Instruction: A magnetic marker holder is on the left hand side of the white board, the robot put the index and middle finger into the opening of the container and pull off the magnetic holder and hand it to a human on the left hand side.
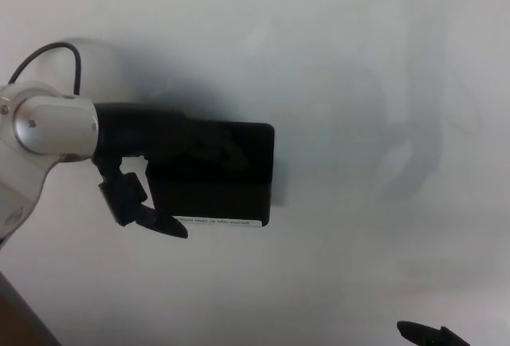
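The black magnetic marker holder (pixel 239 178) sits flat on the whiteboard (pixel 358 67), left of centre, with a white label (pixel 219 222) along its bottom edge. My left hand (pixel 159 151) reaches in from the left and lies over the holder's upper left part. Its dark fingers merge with the holder's top, so their tips are hidden. The thumb (pixel 135 202) curls under the holder's lower left corner and touches the bottom edge. Only a black tip of my right hand (pixel 426 334) shows at the bottom right, far from the holder.
A white wrist joint (pixel 48 123) with a black cable (pixel 48 51) looping above it fills the left edge. A brown strip (pixel 12 322) shows at the bottom left corner. Faint smears mark the board on the right.
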### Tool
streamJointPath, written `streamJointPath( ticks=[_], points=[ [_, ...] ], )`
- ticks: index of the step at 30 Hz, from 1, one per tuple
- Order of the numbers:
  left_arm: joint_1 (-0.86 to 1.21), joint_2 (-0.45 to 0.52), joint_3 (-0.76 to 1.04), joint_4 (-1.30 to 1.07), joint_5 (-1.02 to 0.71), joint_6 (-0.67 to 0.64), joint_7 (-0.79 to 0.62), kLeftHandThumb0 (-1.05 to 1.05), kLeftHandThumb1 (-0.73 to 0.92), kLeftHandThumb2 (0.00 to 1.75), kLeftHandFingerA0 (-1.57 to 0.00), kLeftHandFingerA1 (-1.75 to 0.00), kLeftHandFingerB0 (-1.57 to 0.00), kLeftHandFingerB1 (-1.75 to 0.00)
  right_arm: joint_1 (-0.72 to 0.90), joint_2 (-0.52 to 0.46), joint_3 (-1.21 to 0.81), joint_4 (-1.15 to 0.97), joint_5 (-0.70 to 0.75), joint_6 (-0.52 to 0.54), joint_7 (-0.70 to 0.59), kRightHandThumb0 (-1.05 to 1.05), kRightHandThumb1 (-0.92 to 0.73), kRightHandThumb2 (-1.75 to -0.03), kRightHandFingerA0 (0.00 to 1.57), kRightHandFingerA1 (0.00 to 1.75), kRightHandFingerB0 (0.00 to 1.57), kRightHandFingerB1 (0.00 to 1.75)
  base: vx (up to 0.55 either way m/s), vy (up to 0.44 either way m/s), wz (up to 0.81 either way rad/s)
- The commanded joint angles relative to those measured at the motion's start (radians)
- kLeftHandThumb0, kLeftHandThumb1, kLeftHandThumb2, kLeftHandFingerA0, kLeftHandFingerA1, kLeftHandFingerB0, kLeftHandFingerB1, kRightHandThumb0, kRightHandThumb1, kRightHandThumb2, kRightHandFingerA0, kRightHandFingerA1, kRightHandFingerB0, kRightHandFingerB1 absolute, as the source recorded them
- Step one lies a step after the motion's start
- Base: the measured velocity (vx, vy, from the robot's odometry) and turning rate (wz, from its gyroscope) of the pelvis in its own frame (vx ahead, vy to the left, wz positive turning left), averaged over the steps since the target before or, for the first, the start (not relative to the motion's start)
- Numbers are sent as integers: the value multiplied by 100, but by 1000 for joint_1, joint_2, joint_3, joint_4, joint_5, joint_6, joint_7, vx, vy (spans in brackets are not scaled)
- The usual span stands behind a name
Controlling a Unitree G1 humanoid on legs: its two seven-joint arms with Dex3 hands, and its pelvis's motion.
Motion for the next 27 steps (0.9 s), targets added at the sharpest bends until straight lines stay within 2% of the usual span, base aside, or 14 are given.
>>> streamJointPath(
  ticks=[1, 3, 4, 11, 14, 15, 19, 20, 21, 22, 24, 25, 26, 27],
  points=[
    [-14, -4, 2, 25, 39, -21, 3, -39, 26, 92, -1, -48, 0, -48, 4, -14, 5, -8, -12, 9, -23, -51, -72, -61, 72, 48, 57, 43, 0, 0, 0],
    [-14, -6, 3, 26, 40, -23, 2, -39, 26, 92, -1, -48, 0, -48, 5, -14, 6, -8, -12, 10, -24, -51, -72, -61, 72, 48, 57, 43, 0, 0, 0],
    [-13, -11, 3, 24, 41, -19, 5, -87, 55, 91, -21, -46, -4, -31, 6, -14, 6, -11, -12, 11, -24, -52, -67, -64, 71, 49, 54, 43, 0, 0, 0],
    [-13, -42, -11, 24, 67, -19, 19, -84, 53, 89, -28, -47, -8, -31, 8, -11, 4, -12, 0, 9, -16, -54, -67, -64, 71, 50, 54, 44, 0, 0, 0],
    [-29, -58, -37, 30, 96, -11, 11, -82, 52, 89, -27, -48, -7, -31, 6, -13, 3, -11, -4, 9, -24, -53, -67, -64, 72, 49, 54, 44, 0, 0, 0],
    [-34, -66, -46, 36, 102, -6, 7, -81, 51, 87, -23, -46, -7, -32, 5, -13, 3, -9, -6, 5, -26, -49, -72, -61, 72, 47, 58, 43, 0, 0, 0],
    [-51, -90, -74, 61, 121, -3, 3, -82, 51, 86, -25, -45, -7, -33, 4, -15, 4, -5, -10, 0, -30, -50, -72, -62, 73, 47, 58, 43, 0, 0, 0],
    [-57, -97, -86, 70, 133, 2, 3, -82, 49, 85, -34, -48, -7, -35, 2, -14, 3, -3, -5, 0, -26, -53, -66, -64, 72, 50, 55, 44, 0, 0, 0],
    [-61, -102, -95, 76, 141, 5, 2, -82, 49, 85, -34, -48, -7, -35, 1, -13, 1, -2, -2, 0, -23, -53, -66, -64, 72, 50, 55, 44, 0, 0, 0],
    [-74, -113, -117, 91, 157, 7, -4, -80, 49, 84, -23, -46, -7, -33, 0, -12, 1, -4, -1, 0, -22, -49, -72, -61, 72, 48, 58, 43, 0, 0, 0],
    [-84, -122, -133, 102, 166, 5, -11, -80, 49, 84, -23, -46, -7, -33, 1, -12, 2, -9, -3, 1, -24, -49, -72, -61, 72, 48, 58, 43, 0, 0, 0],
    [-101, -126, -160, 110, 189, 8, -28, -78, 49, 86, -26, -47, -4, -30, -4, -12, 1, -5, -1, -5, -21, -53, -66, -64, 72, 50, 55, 44, 0, 0, 0],
    [-109, -128, -177, 116, 204, 7, -35, -79, 48, 83, -35, -49, -9, -33, -6, -11, 0, -5, 3, -4, -18, -53, -66, -64, 72, 50, 55, 44, 0, 0, 0],
    [-116, -130, -194, 123, 218, 5, -41, -79, 48, 83, -35, -49, -9, -33, -7, -10, -1, -6, 7, -2, -14, -53, -66, -64, 72, 50, 55, 44, 0, 0, 0]
  ],
)
